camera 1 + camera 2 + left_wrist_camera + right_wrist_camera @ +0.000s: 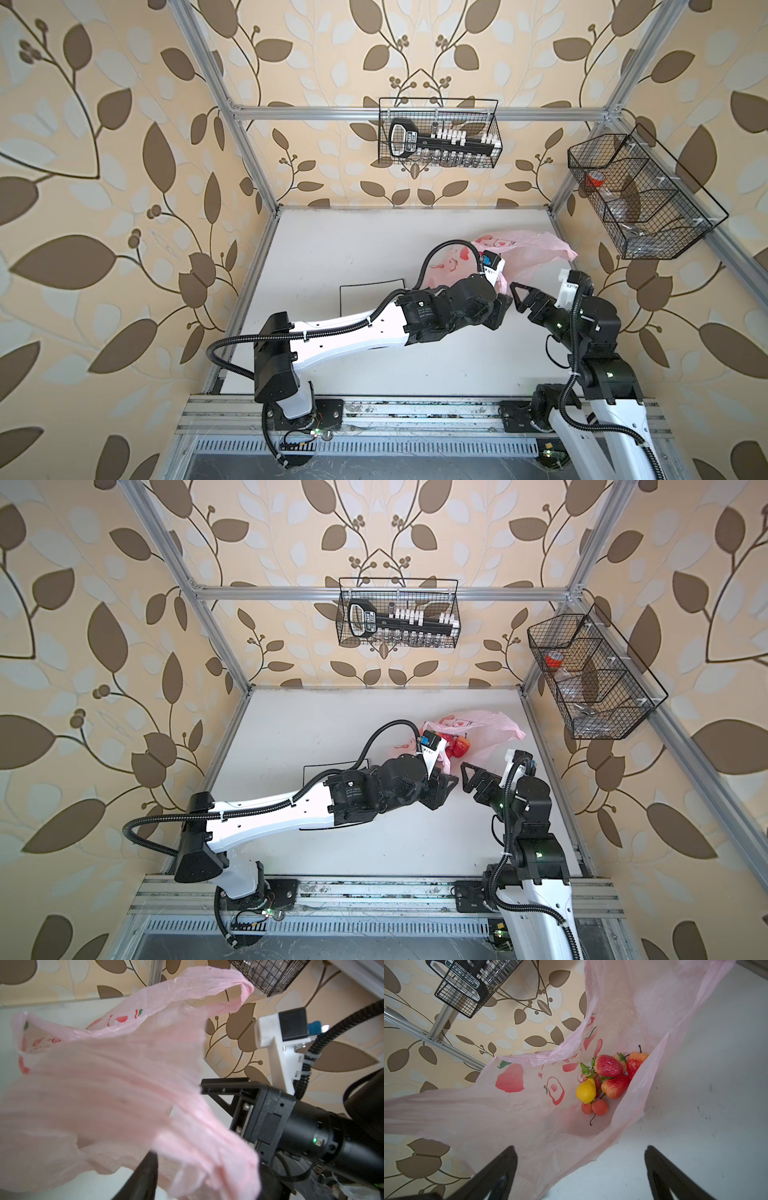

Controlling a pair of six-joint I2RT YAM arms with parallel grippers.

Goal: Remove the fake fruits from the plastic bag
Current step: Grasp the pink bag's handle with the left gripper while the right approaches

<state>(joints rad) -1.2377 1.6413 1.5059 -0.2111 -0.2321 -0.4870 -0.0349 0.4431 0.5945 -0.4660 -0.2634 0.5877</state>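
Observation:
The pink plastic bag lies crumpled at the back right of the white table. In the right wrist view its mouth gapes. Inside lie the fake fruits: red strawberries, peaches and a yellow pear. My left gripper reaches across to the bag's near edge. A bunched handle fills the gap between its jaws, and it is blurred, so I cannot tell whether they pinch it. My right gripper is open just before the bag's mouth, holding nothing.
A square black-rimmed plate lies left of the bag, partly under my left arm. A wire basket hangs on the back rail. Another basket hangs on the right rail, close above the bag. Both grippers nearly touch.

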